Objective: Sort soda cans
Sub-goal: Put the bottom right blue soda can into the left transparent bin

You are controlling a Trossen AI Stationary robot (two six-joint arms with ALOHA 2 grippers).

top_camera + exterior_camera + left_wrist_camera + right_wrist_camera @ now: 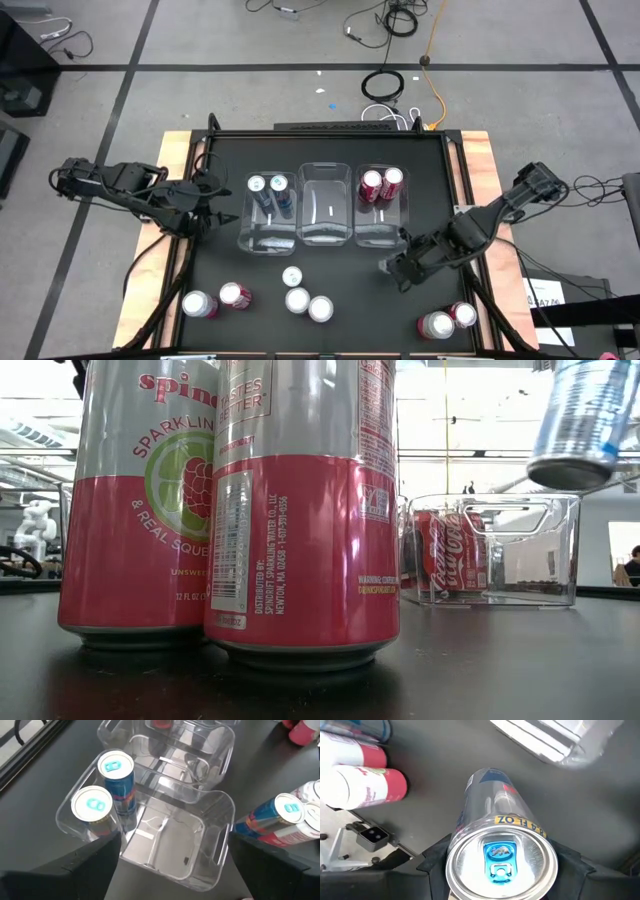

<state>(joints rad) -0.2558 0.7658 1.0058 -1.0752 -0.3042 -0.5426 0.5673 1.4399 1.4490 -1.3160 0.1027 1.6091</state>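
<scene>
My right gripper (397,268) (500,862) is shut on a silver-blue soda can (495,825) with a blue tab, near the right bin's near end. That can shows high in the low view (585,420). My left gripper (205,212) (175,852) stands open above the left clear bin (220,820), touching nothing. Two blue cans (116,780) stand upright in that bin's far end. Two dark red cans (380,184) stand in the right bin (380,238). The middle bin (325,238) holds no can. Loose cans (300,298) stand on the black table. My right gripper pinches the silver-blue can between its two fingers, on the side wall just under the top rim (455,851). The fingers (432,862) come from above, slanting down, one on each side. The can hangs below them, tilted and lifted clear of the table.
Two pink cans (290,510) stand at the table's near edge, close to the low camera. More pink cans stand at the near left (218,300) and near right (450,320). One blue-red can (280,812) stands in front of the bins. Wooden edges (170,150) frame the table.
</scene>
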